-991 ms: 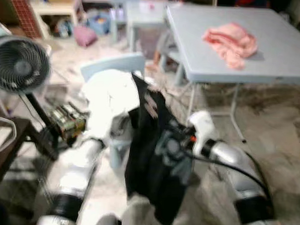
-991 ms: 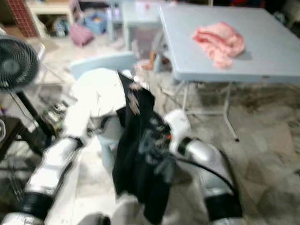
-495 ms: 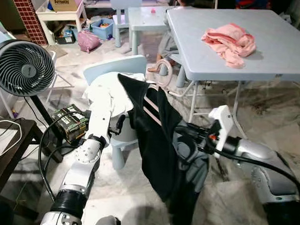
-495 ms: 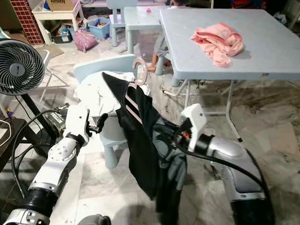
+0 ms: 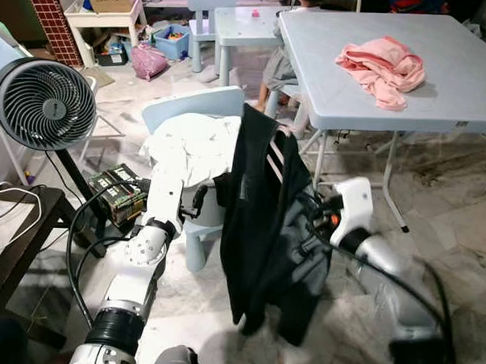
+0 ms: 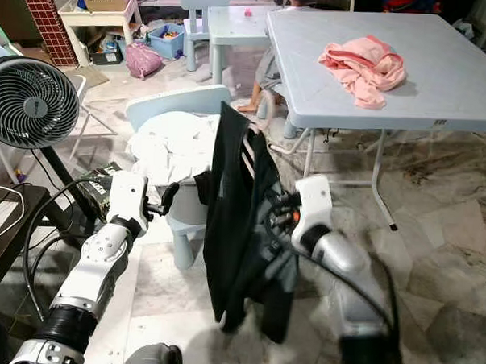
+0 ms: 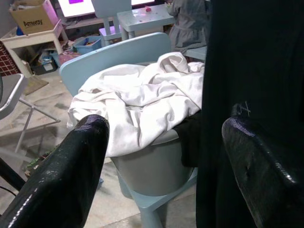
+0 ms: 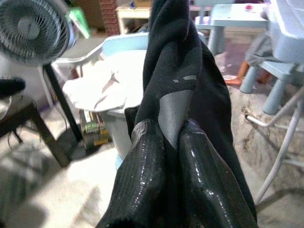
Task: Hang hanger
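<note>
A black jacket hangs on a pale pink hanger; only a strip of the hanger shows at the collar. My right gripper is shut on the jacket's fabric and holds it in the air, between the small chair and the grey table. In the eye views the dark fingers show at the jacket's edge, beside the white wrist. My left gripper is open beside the jacket's left edge, just in front of the chair seat. In the left wrist view its fingers stand wide apart, with the jacket hanging behind one.
A light blue child's chair carries a heap of white clothing. At the left stand a fan and a dark side table. A grey folding table at the right holds a pink garment. Cables and a box lie on the floor.
The jacket has swung from a slanted spread to a narrower, upright hang, and the hanger's hook is out of sight. My right forearm has moved and is blurred. The left gripper stays open by the chair.
</note>
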